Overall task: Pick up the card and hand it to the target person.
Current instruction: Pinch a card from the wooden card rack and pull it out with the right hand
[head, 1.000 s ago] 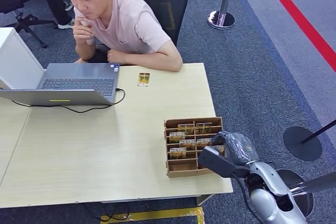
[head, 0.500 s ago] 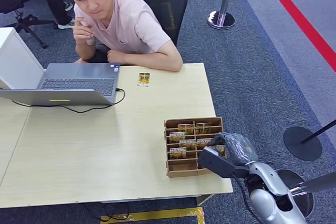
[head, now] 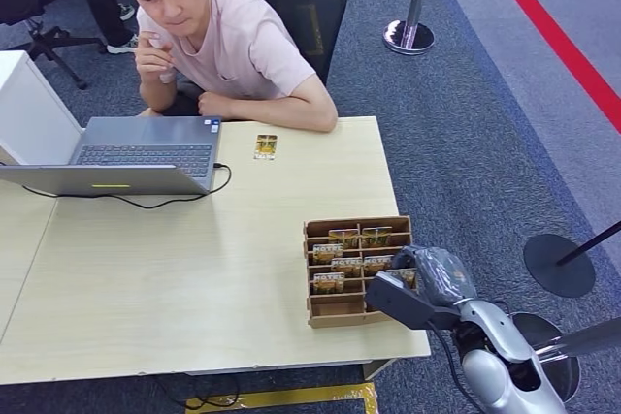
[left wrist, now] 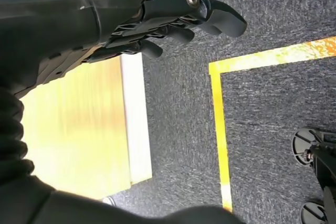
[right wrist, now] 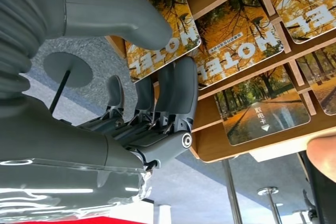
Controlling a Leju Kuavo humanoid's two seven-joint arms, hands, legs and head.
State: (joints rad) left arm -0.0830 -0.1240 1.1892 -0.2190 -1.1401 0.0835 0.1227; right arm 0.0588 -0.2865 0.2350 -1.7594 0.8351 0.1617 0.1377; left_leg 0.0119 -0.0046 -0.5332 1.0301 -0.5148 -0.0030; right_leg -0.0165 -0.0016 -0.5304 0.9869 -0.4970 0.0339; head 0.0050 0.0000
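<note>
My left hand (left wrist: 158, 19) hangs over the floor, fingers loosely apart, holding nothing. The cards (head: 344, 261) stand in the tray (head: 314, 315) at the desk's right front corner. My right hand (head: 413, 283) is reaching there, thumb and fingers apart around one card (right wrist: 162, 51), not yet closed. Next I must pinch it and lift.

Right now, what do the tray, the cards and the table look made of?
Tray: thin brown wood or fibreboard, matt, with slotted dividers. Cards: likely plastic or coated card, glossy, rounded corners, printed autumn-tree photo. Table: pale wood-grain top, probably laminate, smooth and matt.
</note>
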